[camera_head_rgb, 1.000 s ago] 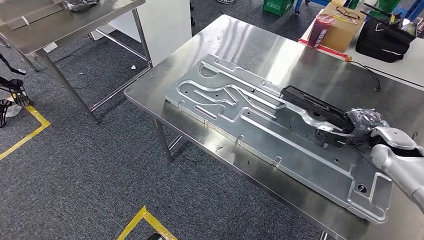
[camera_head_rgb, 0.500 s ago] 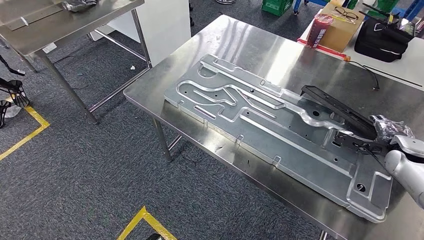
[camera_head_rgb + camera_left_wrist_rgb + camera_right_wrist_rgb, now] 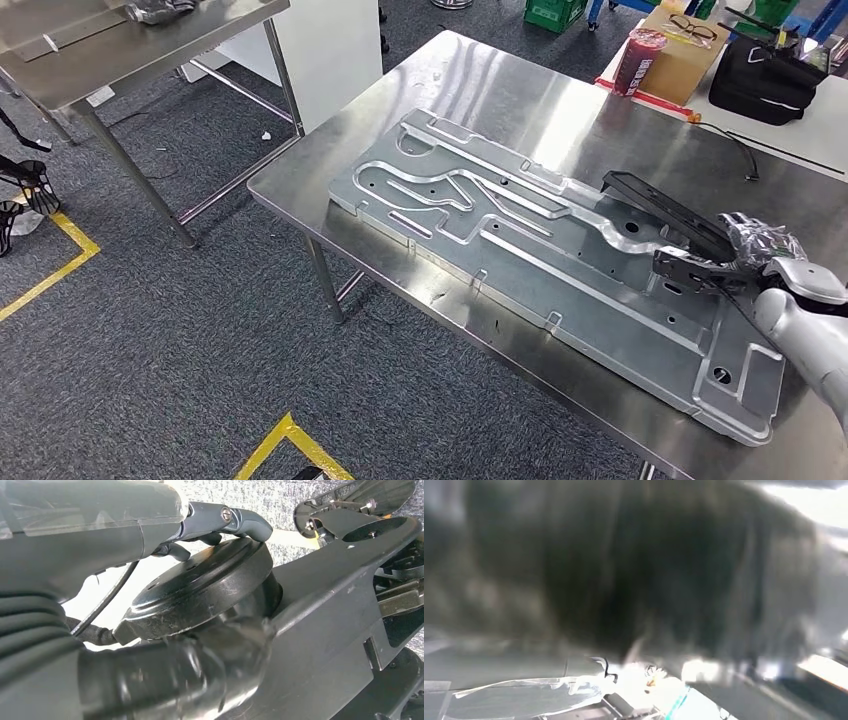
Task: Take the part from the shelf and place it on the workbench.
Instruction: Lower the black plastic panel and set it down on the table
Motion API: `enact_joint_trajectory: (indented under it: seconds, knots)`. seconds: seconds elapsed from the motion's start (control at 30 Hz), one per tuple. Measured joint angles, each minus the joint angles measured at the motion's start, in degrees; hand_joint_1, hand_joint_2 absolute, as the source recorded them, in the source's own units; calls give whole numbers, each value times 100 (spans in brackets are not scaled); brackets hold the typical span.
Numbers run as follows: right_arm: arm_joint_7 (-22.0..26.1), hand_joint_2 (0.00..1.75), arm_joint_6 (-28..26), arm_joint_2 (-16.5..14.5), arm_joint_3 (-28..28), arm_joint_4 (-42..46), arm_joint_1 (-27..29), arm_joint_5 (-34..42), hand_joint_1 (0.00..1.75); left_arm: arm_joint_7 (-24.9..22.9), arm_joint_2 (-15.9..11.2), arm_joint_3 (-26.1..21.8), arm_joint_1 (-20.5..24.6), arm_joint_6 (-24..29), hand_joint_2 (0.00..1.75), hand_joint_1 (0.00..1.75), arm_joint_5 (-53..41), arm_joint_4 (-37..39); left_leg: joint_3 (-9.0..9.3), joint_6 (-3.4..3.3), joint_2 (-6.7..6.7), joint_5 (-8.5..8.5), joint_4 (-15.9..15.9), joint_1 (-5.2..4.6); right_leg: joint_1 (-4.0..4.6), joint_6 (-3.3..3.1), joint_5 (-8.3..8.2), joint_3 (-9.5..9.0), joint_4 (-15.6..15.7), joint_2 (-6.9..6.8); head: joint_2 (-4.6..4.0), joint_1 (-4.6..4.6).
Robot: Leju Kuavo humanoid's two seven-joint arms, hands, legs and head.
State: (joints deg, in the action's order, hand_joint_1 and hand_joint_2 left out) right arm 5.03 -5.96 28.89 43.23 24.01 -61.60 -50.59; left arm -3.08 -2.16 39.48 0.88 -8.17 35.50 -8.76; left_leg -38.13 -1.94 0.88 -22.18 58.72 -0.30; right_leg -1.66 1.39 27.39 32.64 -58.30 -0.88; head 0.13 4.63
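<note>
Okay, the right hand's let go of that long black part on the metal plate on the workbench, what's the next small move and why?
Probably move the hand on and leave the part where it lies. The right hand has let go of the black part, which lies slanted across the grooved metal plate on the workbench, so release looks done.

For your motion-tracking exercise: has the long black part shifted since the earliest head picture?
Yes. The black part, now released by the right hand, has moved along the silver plate toward its right end.
</note>
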Motion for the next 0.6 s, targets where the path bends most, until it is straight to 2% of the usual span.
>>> enact_joint_trajectory:
  seconds: [0.17, 0.33, 0.6]
  knots:
    - [63, 0, -430, -106, 0, 300, -38, -168, 0, 8, 3, 1, 5, 9, 0, 0, 0, 0, 2, 0, -5, 0, 0, 0, 0, 0, 0, 0, -2, 6, 0, 0]
    - [29, 0, -501, -190, -50, 1029, -40, -184, 0, 15, 11, -1, 8, 17, 0, 0, 24, 0, 5, 0, -5, 0, 0, 0, 0, 0, 0, 0, -6, 5, 0, 0]
    - [48, 0, 59, -249, -240, 3037, 278, 234, 0, -96, 10, -1, 21, -1, 0, 0, 7, 0, 2, -24, -4, -22, 26, -24, -24, 26, 5, -7, 5, 3, 0, 2]
